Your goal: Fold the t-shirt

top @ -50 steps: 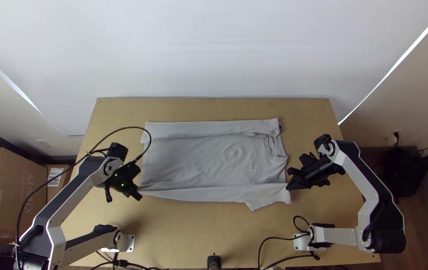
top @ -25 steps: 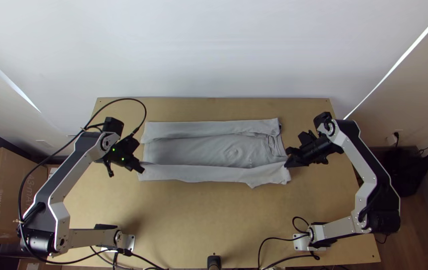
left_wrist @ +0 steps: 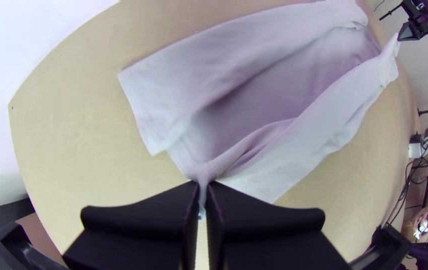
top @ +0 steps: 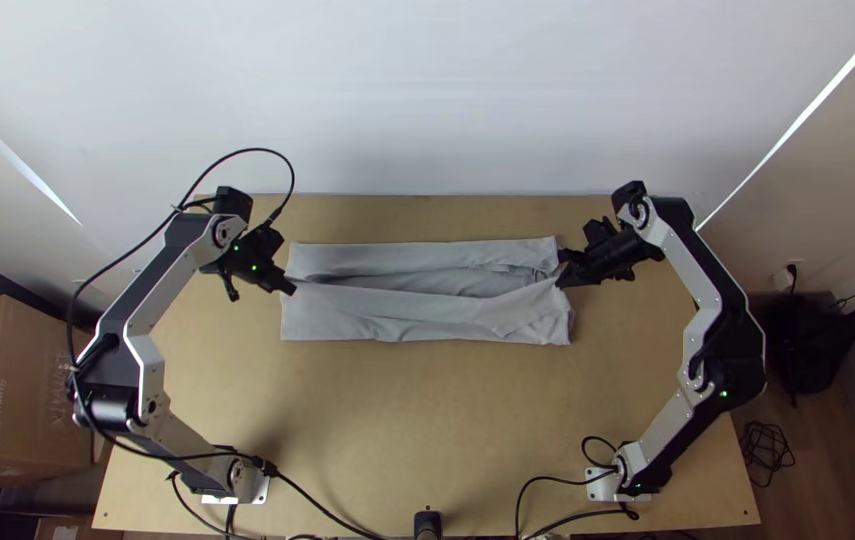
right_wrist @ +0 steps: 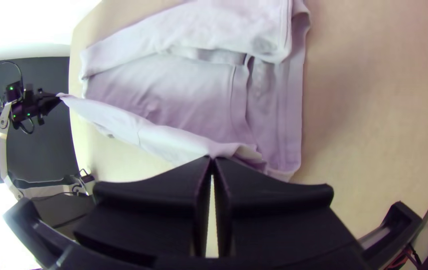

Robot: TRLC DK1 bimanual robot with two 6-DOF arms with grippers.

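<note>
The grey t-shirt (top: 417,318) lies in a long strip across the table, its far side folded inward and its near side raised and drawn over the middle. At the strip's left end, my left gripper (top: 292,289) is shut on the near part's edge; in the left wrist view cloth bunches between the tips of the left gripper (left_wrist: 202,187). My right gripper (top: 560,284) holds the same edge at the right end, and the right wrist view has the right gripper (right_wrist: 212,161) shut on it. Between the folded sides a band of the shirt's middle (right_wrist: 173,97) shows.
The light wooden table (top: 427,420) has bare wood in front of the shirt and a narrow strip behind it. Black cables (top: 322,512) run along the near edge. A cardboard box (top: 22,390) stands left of the table.
Both grippers have moved away from the table's near edge, carrying the shirt's near edge over its middle. The middle band has become much narrower, and the chest print is now covered.
</note>
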